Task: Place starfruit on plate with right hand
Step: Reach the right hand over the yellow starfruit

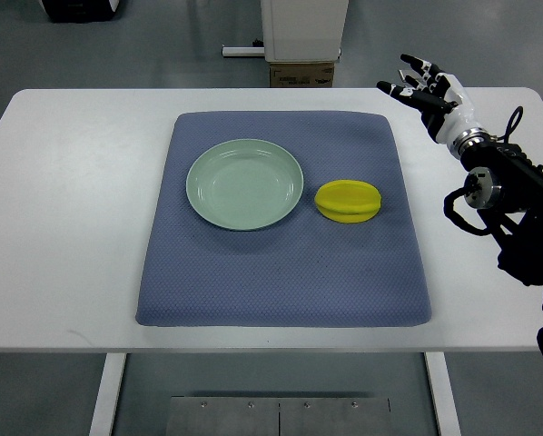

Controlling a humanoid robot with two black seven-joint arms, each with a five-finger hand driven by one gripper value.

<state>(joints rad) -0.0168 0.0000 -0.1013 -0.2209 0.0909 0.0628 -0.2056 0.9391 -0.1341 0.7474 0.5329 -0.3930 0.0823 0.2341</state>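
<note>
A yellow starfruit (349, 201) lies on the blue mat (281, 291), just right of a pale green plate (244, 183). The plate holds nothing. My right hand (423, 91) hovers over the table's far right corner, well up and to the right of the starfruit, with its fingers spread and nothing in them. Its black forearm comes in from the right edge. The left arm does not show.
The white table (72, 227) carries the mat in its middle. A white pedestal and a cardboard box (301, 73) stand just beyond the table's far edge. Grey floor surrounds the table.
</note>
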